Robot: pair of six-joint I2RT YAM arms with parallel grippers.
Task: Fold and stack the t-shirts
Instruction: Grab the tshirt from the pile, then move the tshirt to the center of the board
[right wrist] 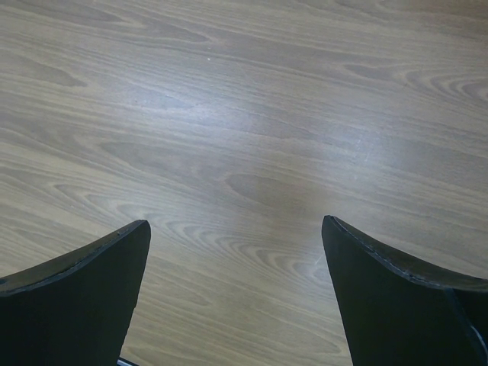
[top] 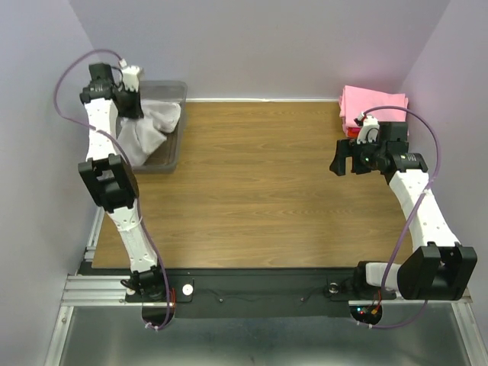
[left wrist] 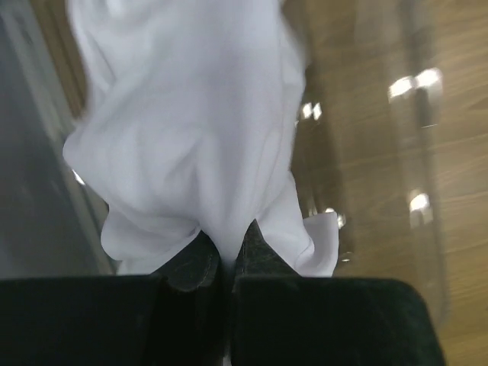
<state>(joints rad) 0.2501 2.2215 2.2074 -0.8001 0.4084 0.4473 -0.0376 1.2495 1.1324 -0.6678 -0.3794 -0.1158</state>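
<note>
T-shirt pinched tight in left hand; right hand splayed.

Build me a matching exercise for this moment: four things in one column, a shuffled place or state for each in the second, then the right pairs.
Column one
1. white t-shirt
2. pink t-shirt
3. left gripper
4. right gripper

Column two
A. open above the bare table
B. folded, at the far right corner
C. shut on cloth
D. hanging from a gripper over the clear bin

Pairs: 1-D, 2-B, 3-C, 4-A
</note>
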